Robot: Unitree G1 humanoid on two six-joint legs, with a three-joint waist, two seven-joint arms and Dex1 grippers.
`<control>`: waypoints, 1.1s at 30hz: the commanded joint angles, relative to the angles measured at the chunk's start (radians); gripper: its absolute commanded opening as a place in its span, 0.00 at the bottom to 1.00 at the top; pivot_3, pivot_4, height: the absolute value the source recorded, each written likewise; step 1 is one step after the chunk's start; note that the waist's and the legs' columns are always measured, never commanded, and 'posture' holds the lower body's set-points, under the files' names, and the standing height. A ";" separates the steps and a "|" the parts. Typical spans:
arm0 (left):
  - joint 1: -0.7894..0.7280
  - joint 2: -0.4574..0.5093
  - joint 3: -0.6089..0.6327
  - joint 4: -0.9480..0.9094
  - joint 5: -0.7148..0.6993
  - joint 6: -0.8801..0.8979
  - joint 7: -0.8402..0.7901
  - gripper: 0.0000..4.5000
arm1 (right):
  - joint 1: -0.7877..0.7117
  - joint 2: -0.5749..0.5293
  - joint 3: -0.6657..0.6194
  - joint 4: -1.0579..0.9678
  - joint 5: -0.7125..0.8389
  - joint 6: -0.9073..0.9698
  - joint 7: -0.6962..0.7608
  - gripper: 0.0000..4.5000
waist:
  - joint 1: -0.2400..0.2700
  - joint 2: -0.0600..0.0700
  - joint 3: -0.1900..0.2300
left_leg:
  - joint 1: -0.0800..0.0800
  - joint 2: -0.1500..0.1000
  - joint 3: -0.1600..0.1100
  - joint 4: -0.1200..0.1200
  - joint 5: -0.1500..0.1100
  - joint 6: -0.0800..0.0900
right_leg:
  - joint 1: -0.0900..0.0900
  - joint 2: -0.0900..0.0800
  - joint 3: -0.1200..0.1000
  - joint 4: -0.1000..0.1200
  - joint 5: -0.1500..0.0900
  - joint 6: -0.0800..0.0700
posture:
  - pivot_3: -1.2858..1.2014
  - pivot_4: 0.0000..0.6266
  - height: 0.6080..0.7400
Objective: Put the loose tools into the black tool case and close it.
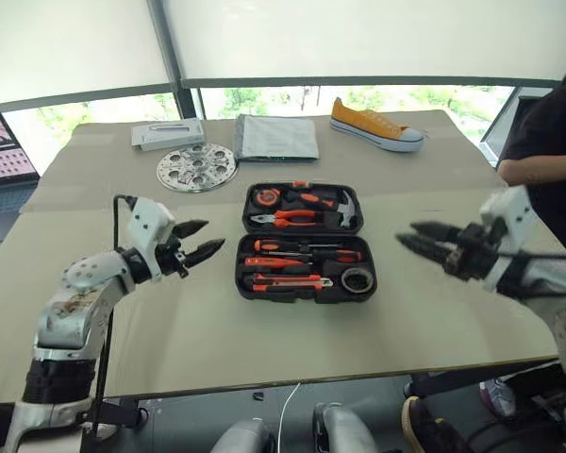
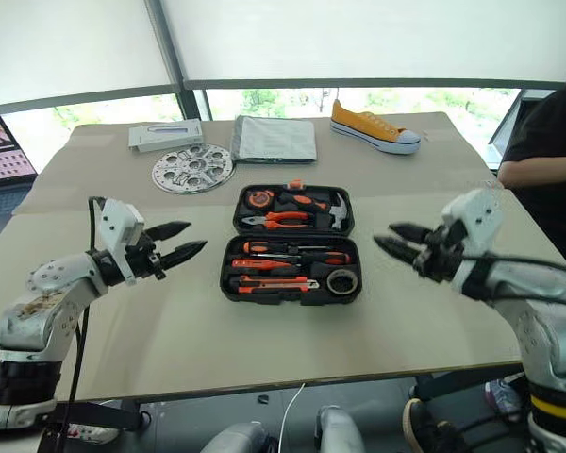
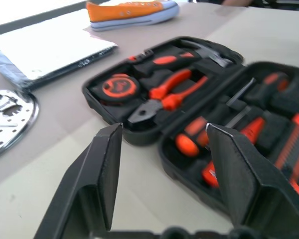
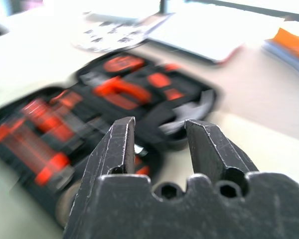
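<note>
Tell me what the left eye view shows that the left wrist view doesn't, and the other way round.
Left eye view alone: the right pincer, a laptop and a flat white box. Left wrist view alone: the ridged inner faces of the left pincer fingers, held apart. Both: the open black plastic tool case, the yellow canvas sneaker, the perforated round metal disc and the grey flat folder.
</note>
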 commanded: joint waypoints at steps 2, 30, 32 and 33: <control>0.011 0.034 0.004 -0.053 -0.033 0.071 -0.007 0.63 | 0.064 -0.035 -0.010 -0.068 0.001 -0.019 0.039 0.43 | 0.000 0.000 0.000 | 0.000 -0.001 0.000 0.000 0.000 0.000 | 0.000 -0.001 0.000 0.000 0.000 0.000 | 0.52 0.24 1.00; -0.522 -0.080 -0.251 0.413 0.113 0.152 -0.143 0.63 | -0.469 0.044 0.380 0.289 -0.238 0.064 -0.005 0.43 | -0.004 -0.002 0.001 | -0.002 -0.002 0.000 0.003 0.000 0.000 | -0.003 -0.002 -0.003 0.001 0.001 0.000 | 0.52 0.24 1.00; -0.464 -0.042 -0.263 0.316 0.081 0.116 -0.251 0.63 | -0.422 0.018 0.361 0.209 -0.196 0.023 0.074 0.43 | -0.008 -0.002 0.001 | -0.005 -0.002 0.000 0.003 0.000 0.000 | -0.006 -0.002 -0.003 0.002 0.001 0.000 | 0.52 0.24 1.00; -0.437 -0.023 -0.270 0.278 0.070 0.102 -0.300 0.63 | -0.398 0.003 0.352 0.167 -0.169 0.017 0.115 0.43 | -0.010 -0.002 0.001 | -0.008 -0.002 0.000 0.004 0.000 0.000 | -0.010 -0.002 -0.003 0.003 0.001 0.000 | 0.52 0.24 1.00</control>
